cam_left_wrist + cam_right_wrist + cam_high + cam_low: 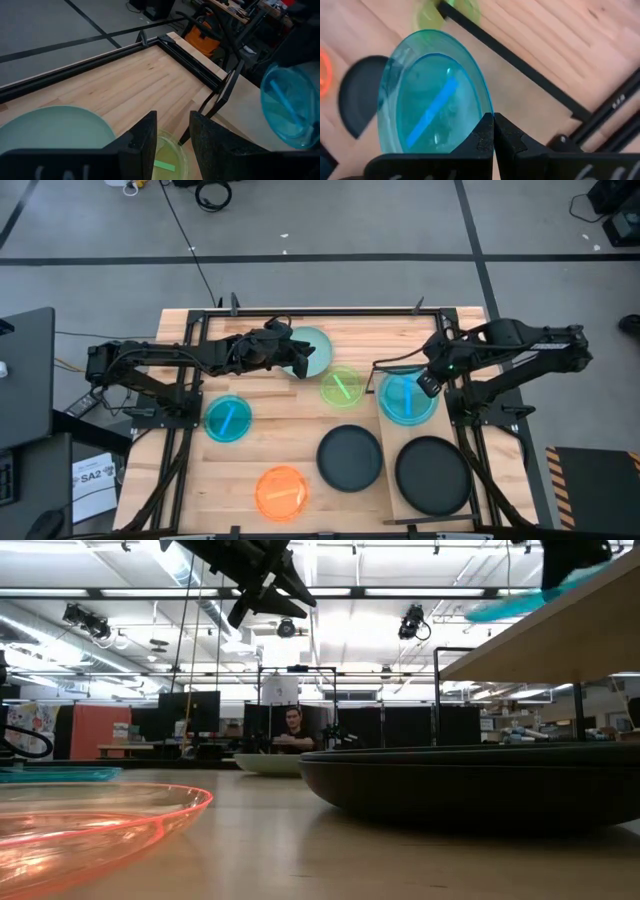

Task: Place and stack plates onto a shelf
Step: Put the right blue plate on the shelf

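Observation:
My right gripper (428, 383) is shut on a translucent cyan plate (405, 400) above the far end of the light-wood shelf (392, 500). One black plate (432, 475) lies on the shelf's near end. My left gripper (300, 362) hangs open and high (265, 585) over the near edge of the pale mint plate (318, 345), touching nothing. The lime plate (342, 387), the second cyan plate (228, 418), the orange plate (281, 490) and the other black plate (350, 457) lie flat on the tabletop. My right gripper (493, 131) pinches the cyan plate's rim (487, 107) between its two fingers, on the plate's right side. The fingers slant down from the table's right. The plate (515, 602) is tilted over the shelf (560, 630); whether its low edge touches the board I cannot tell.
The shelf stands raised on black legs at the table's right, and a black metal frame (200, 62) runs around the tabletop. Bare wood shows along the far edge (125, 75). A person sits in the room beyond the table (292, 730).

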